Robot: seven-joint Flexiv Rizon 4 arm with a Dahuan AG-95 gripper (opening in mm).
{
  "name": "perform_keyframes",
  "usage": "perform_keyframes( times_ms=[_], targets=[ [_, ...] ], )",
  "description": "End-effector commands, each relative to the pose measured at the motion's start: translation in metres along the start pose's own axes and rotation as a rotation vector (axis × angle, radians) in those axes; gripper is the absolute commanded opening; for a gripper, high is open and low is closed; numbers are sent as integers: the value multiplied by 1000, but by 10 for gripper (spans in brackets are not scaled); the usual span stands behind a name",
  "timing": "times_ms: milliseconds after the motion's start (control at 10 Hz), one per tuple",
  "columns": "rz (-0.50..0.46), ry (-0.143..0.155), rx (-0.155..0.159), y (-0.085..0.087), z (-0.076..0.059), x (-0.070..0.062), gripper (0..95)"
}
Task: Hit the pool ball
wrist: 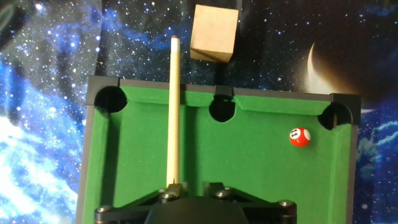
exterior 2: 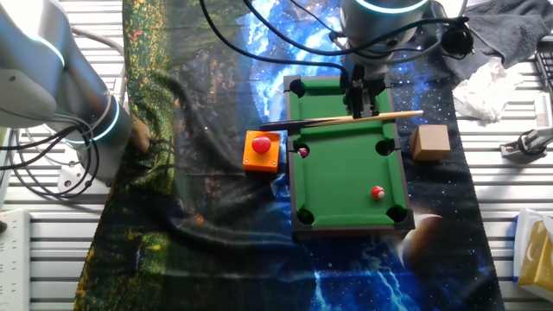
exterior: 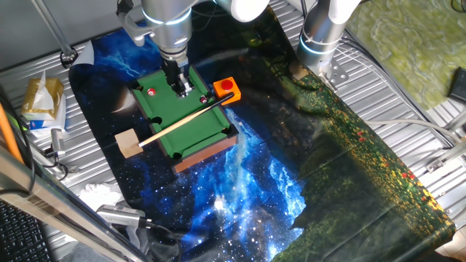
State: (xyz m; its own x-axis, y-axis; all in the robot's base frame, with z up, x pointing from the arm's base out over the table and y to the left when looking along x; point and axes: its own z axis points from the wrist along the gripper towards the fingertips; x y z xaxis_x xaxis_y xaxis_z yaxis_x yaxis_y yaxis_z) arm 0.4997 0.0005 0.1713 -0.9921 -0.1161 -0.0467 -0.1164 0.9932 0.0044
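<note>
One fixed view: gripper low over the small green pool table, beside the stick; red pool ball far left on the felt.

Other fixed view: ball near right, by a corner pocket; red button left of table.

Hand view: stick pointing far, toward wood block; ball right.

End effector low, fingers downward

surface: ribbed metal table | cover: starry galaxy cloth
</note>
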Motion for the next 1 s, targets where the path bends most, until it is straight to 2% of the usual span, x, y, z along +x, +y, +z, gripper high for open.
perform_keyframes(
  times_ms=[100,200,300,700,800,1000],
  targets=[
    [10,-1,-3,0,0,0,190],
    [3,-8,-4,0,0,0,570],
    [-5,-11,-8,2,1,-1,760],
    [-19,-4,-7,11,4,-4,760],
    [-7,-4,-6,16,6,-6,570],
    [-3,-7,-5,19,8,-8,570]
  ],
)
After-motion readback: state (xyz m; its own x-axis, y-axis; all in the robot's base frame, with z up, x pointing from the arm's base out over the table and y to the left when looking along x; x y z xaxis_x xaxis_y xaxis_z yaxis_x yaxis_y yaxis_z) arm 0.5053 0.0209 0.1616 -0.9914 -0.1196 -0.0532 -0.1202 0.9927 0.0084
